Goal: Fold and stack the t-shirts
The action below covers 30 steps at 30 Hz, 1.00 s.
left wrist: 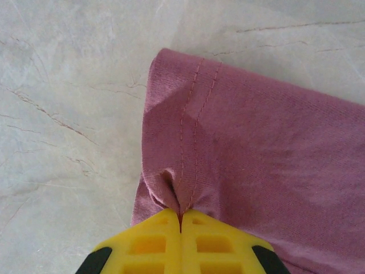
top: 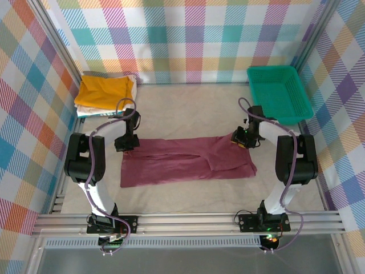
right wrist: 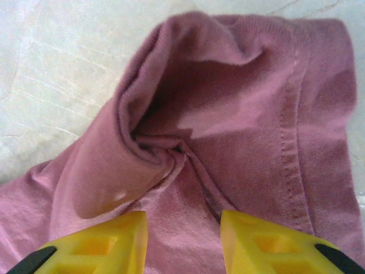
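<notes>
Top view: maroon t-shirt (top: 188, 161) lies spread mid-bench (top: 188, 108). Left pincer (top: 126, 142) sits at its far-left corner, right pincer (top: 242, 138) at far-right. Folded yellow shirt (top: 105, 91) is in the far-left corner.

Left wrist: fingers together, clamped on the hem corner.

Right wrist: fingers apart, astride bunched cloth, nothing gripped. Best to close on both layers at the edge, then lift both corners evenly and taut.

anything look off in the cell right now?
Nothing spilled or damaged. The maroon t-shirt is bunched at its right end into a twisted pucker just ahead of the open right gripper, not lying flat. The left gripper is shut on the opposite hem corner, pinching a small crease there.
</notes>
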Motion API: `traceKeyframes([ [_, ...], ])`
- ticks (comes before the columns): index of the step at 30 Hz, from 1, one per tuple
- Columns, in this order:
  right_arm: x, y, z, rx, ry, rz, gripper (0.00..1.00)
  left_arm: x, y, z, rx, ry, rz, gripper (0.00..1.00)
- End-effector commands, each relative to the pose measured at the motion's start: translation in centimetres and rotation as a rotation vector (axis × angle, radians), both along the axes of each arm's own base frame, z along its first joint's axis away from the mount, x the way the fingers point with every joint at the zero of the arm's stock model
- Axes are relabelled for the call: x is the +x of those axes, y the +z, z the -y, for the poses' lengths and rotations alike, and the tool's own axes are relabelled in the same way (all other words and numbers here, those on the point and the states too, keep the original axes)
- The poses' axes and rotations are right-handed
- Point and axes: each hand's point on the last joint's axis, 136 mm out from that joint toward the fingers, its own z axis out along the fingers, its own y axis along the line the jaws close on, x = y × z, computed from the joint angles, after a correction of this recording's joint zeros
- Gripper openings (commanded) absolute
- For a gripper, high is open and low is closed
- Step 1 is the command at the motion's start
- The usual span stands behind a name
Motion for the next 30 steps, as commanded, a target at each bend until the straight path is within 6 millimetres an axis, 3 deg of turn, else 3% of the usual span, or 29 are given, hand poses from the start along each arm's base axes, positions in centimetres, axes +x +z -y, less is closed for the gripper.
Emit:
traceKeyframes([
  [1,0.1,-0.2,-0.6,0.042,0.022,0.012,0.31,0.2,0.0,0.0,-0.016,0.022,-0.002,0.0],
  [6,0.1,0.7,-0.8,0.055,0.028,0.042,0.17,-0.1,0.2,-0.1,-0.009,0.023,-0.003,0.0],
  [8,0.1,1.4,-0.6,0.044,0.027,0.054,0.07,-0.1,0.3,-0.2,-0.005,0.025,0.0,0.0],
  [11,-0.4,2.2,-0.4,0.032,0.023,0.058,0.01,-0.1,0.3,-0.2,-0.005,0.025,0.0,0.0],
  [19,-2.9,3.3,-0.2,0.036,0.009,0.032,0.0,0.0,0.5,-0.3,-0.002,0.026,0.003,0.0],
  [28,-9.0,2.2,1.3,-0.03,-0.039,-0.113,0.33,-0.2,0.7,-0.2,-0.009,0.026,0.009,0.0],
  [30,-9.8,2.0,1.9,-0.063,-0.041,-0.118,0.35,-0.2,0.5,-0.2,-0.01,0.025,0.004,0.0],
])
